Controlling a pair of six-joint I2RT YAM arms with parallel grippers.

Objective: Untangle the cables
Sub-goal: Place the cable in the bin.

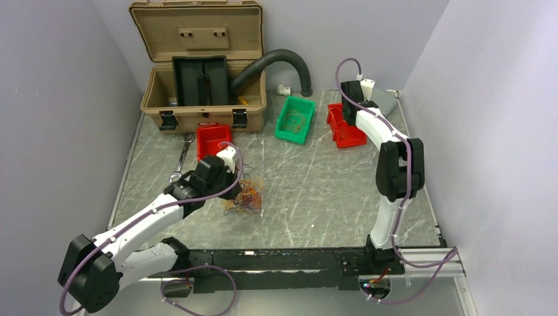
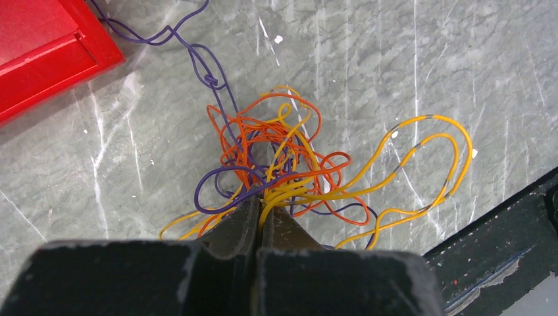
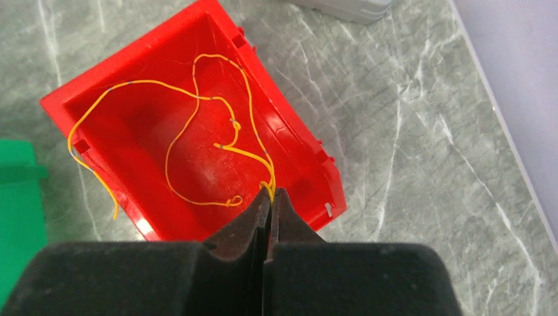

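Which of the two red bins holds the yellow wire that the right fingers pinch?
The red bin right of the green bin; the yellow wire loops inside it. The other stands before the toolbox.

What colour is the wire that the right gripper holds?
The wire is yellow; best in right wrist view.
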